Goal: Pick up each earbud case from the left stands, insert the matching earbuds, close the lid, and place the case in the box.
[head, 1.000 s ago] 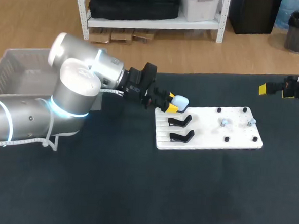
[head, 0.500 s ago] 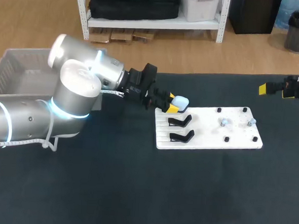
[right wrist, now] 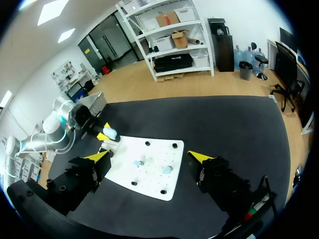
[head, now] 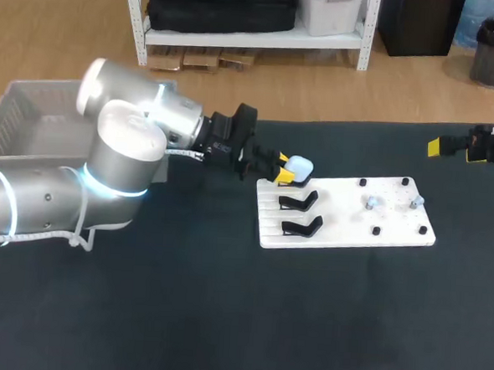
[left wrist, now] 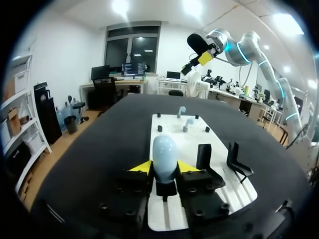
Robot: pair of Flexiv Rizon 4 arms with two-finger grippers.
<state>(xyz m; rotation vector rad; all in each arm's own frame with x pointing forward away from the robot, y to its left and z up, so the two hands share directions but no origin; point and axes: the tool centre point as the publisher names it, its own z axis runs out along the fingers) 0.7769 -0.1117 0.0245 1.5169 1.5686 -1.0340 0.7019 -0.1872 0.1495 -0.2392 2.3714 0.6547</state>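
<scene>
The lower end of the earbud case [left wrist: 164,152] is hidden between the fingers of the left gripper [left wrist: 164,167]. Ahead of it, the earbuds [left wrist: 188,121] are too small to tell apart. The right arm [head: 487,145] is cut off at the head view's edge.

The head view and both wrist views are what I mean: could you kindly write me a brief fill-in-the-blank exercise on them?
The left gripper is shut on a pale blue ____. The two black stands on the white board are ____. The fingers of the right gripper are ____.
Missing words: earbud case; empty; open.
</scene>
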